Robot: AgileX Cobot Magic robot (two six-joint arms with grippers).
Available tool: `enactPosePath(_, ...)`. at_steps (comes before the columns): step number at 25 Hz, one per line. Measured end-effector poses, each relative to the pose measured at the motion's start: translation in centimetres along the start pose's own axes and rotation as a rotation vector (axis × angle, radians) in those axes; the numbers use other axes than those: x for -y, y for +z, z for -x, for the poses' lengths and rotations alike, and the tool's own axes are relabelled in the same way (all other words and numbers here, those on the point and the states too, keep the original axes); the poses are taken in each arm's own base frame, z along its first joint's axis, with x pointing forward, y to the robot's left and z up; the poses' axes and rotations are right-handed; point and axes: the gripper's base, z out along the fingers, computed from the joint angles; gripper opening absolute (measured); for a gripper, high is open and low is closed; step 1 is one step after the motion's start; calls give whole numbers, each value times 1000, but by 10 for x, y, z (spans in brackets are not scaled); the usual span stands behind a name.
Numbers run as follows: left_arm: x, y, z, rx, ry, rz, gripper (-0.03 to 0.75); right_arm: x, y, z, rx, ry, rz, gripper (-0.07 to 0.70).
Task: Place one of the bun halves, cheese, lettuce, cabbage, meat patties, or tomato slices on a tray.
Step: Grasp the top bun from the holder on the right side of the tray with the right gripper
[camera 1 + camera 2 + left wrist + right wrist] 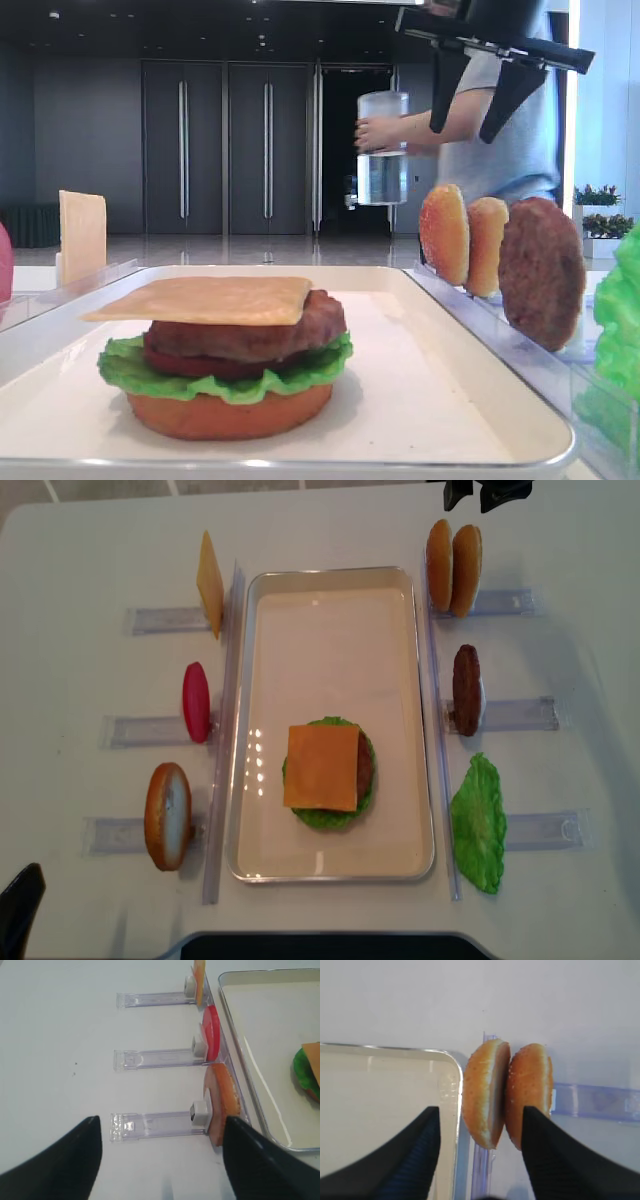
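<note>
Here your right tool [480, 1160] hangs open and empty over the bun halves [506, 1094], centre frame; left tool [160, 1160] is open too.

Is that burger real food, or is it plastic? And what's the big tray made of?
The burger stack looks like toy food, probably plastic or rubber: smooth, even colours, and the cheese lies stiff and flat. The tray looks like shiny metal or glossy enamel, since its rim glints.
</note>
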Motion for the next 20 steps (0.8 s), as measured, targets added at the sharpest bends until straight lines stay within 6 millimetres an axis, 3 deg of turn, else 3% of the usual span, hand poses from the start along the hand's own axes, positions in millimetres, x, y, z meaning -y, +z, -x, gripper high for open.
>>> enactPosePath(8, 0, 0, 0, 0, -8, 0, 575, -24, 2, -2, 44, -33, 37, 382)
enactPosePath(20, 0, 0, 0, 0, -9, 0, 575, -25, 2, -1, 59, -40, 33, 382)
